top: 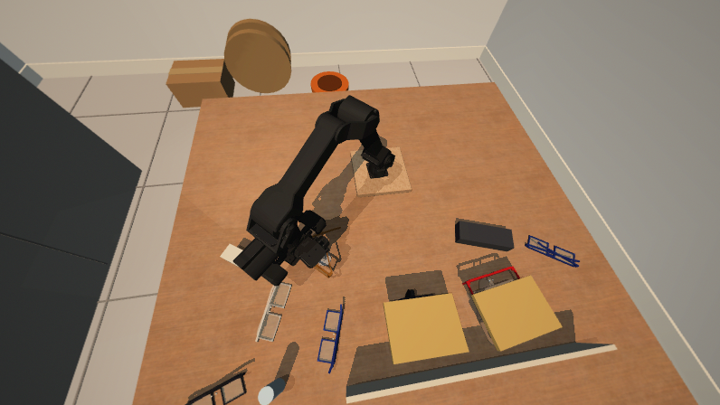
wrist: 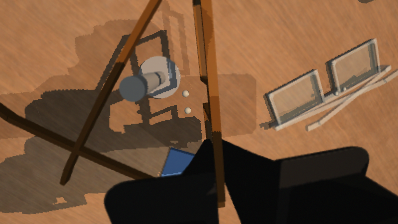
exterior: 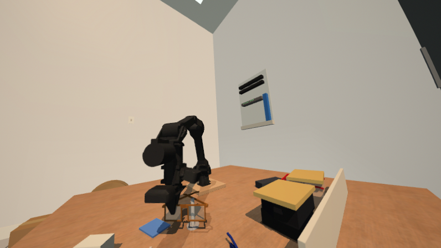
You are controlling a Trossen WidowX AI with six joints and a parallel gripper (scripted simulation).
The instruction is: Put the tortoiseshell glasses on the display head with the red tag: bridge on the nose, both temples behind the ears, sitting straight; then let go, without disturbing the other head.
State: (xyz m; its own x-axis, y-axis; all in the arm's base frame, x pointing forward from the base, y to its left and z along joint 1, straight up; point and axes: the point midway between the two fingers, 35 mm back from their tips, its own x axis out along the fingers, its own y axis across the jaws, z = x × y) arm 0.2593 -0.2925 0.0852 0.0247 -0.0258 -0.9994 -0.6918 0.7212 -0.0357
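The tortoiseshell glasses (top: 325, 272) (exterior: 199, 205) (wrist: 214, 100) hang from my gripper (exterior: 173, 211) (wrist: 211, 144), which is shut on their front frame. The lenses hang down in the exterior view; the temples are unfolded and cross in the wrist view. Two display heads stand under yellow tops at the right. The nearer head (exterior: 277, 220) is black; its yellow top (top: 425, 326) (exterior: 283, 192) hides most of it from above. Red glasses (top: 491, 275) are at the farther head, under its yellow top (top: 517, 313) (exterior: 305, 176). I cannot make out a red tag. The held glasses are well away from both heads.
A post stand (exterior: 193, 227) (wrist: 132, 88) is close to the held glasses. White glasses (top: 266, 313) (wrist: 320, 87), blue glasses (top: 336, 335), a cylinder (top: 267, 394) and a blue square (exterior: 154, 227) (wrist: 176, 162) lie around. A dark box (top: 483, 235) and a low panel (top: 483, 374) (exterior: 323, 212) flank the heads.
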